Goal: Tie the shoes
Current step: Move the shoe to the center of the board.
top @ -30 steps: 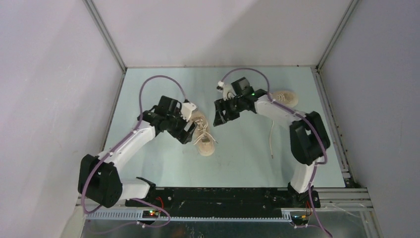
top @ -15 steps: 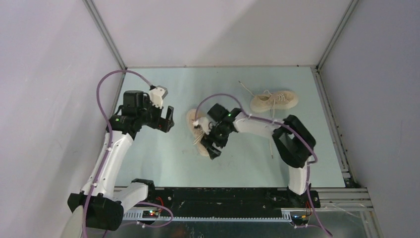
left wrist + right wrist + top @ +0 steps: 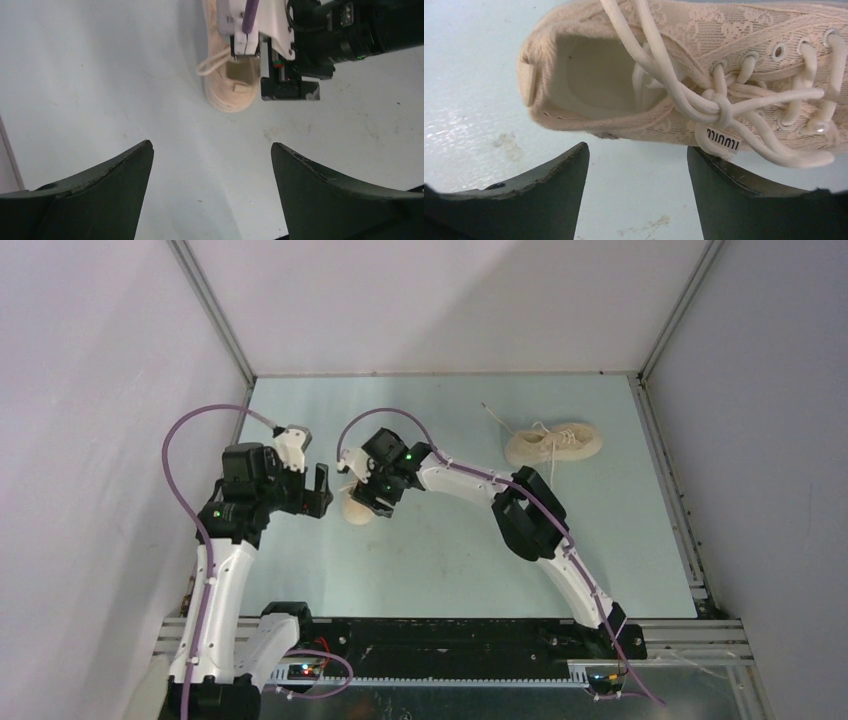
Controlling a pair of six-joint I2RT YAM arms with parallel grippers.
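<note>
The left fingers (image 3: 100, 195) stand wide apart above the worktop (image 3: 75, 75) at near left, holding nothing. Just right of them lies the near shoe (image 3: 355, 510), its heel turned toward the left arm. The right fingers (image 3: 534, 190) hang close beside its heel end, spread and clamped on nothing. Its laces (image 3: 719, 107) are tied in a bow above the tongue, with the loops standing out. Well apart at far right lies the far shoe (image 3: 553, 443), a lace end (image 3: 490, 415) trailing to its left.
</note>
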